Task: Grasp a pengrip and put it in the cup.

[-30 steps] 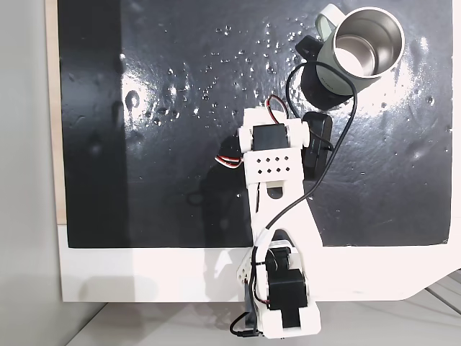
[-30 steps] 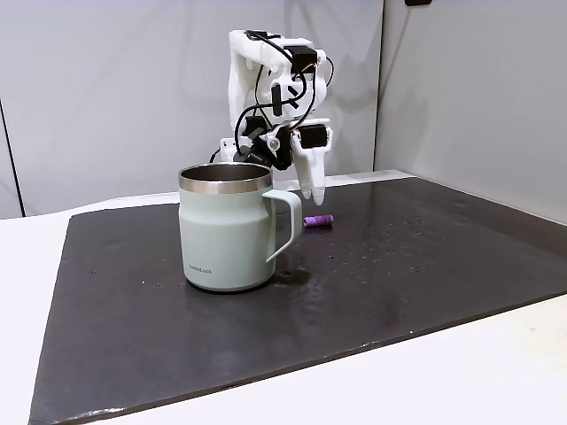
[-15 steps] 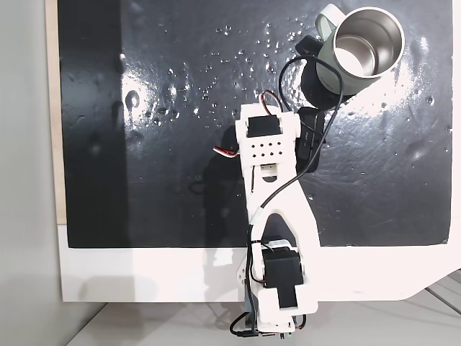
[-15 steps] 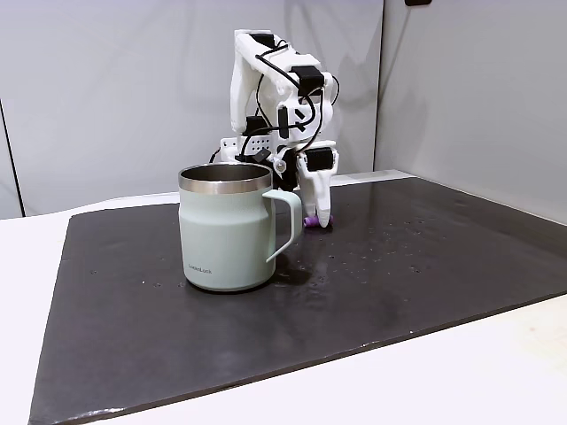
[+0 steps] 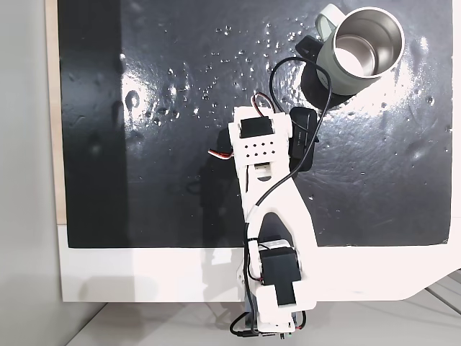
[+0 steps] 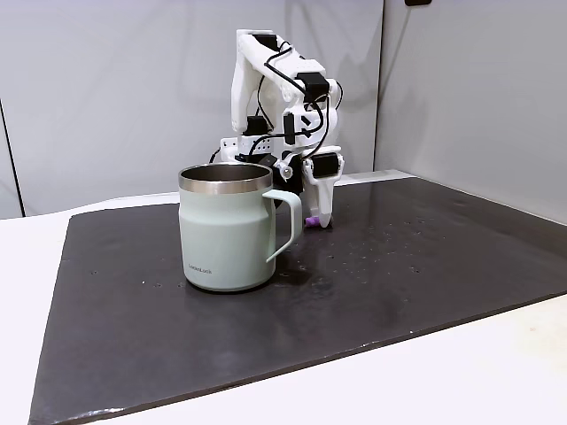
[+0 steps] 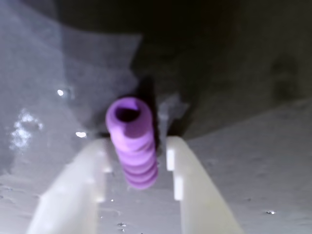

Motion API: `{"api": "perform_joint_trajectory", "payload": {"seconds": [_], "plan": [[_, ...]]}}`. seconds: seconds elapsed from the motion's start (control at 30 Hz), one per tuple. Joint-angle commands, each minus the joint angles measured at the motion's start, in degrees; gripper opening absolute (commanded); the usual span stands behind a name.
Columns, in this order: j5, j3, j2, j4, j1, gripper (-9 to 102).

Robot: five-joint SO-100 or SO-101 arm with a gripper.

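Right now your gripper (image 7: 137,151) is down at the mat (image 6: 425,266) with the pengrip (image 7: 132,144) lying between the two fingers (image 7: 187,195). Wrist view shows it best: the purple tube points lengthwise away from the cam, open end up-frame, one pale finger on each side. Jaws are narrow, roughly tube width w/ a sliver of gap at least on the right; the left finger looks touching or nearly so. I can't tell if there's real squeeze yet, so treat it as straddled, not grasped.

That alignment is prob. deliberate: fingers run parallel to the tube's long axis, so closing pinches across the ribs and the tube can't roll out sideways.

From the side fixed view, the gripper (image 6: 321,217) points nearly straight down, tips at the mat, and a bit of purple pengrip (image 6: 311,220) peeks out just beside the tip. It sits behind and right of the cup (image 6: 227,228), near but apart. In the top-down fixed view the arm (image 5: 266,209) covers the grip spot; the cup (image 5: 360,47) stands toward the top right corner, mouth up, handle to its left, steel inside bare.

My read: you're at the close-and-pinch step, early in the task. Next calls for a firm close, then lift clear of the rim. Risk: small rubber tube squirting out forward, or clipping the handle on the way over.
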State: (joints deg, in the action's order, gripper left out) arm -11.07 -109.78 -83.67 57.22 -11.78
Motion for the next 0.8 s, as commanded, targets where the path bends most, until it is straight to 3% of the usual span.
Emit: {"api": "perform_joint_trajectory", "payload": {"seconds": [0.0,0.33,0.77], "plan": [[-0.4,-0.6,0.2,-1.0,-0.8,5],[-0.2,1.3,-0.8,1.3,0.1,0],[1.1,28.8,-6.1,27.2,3.7,0]]}}
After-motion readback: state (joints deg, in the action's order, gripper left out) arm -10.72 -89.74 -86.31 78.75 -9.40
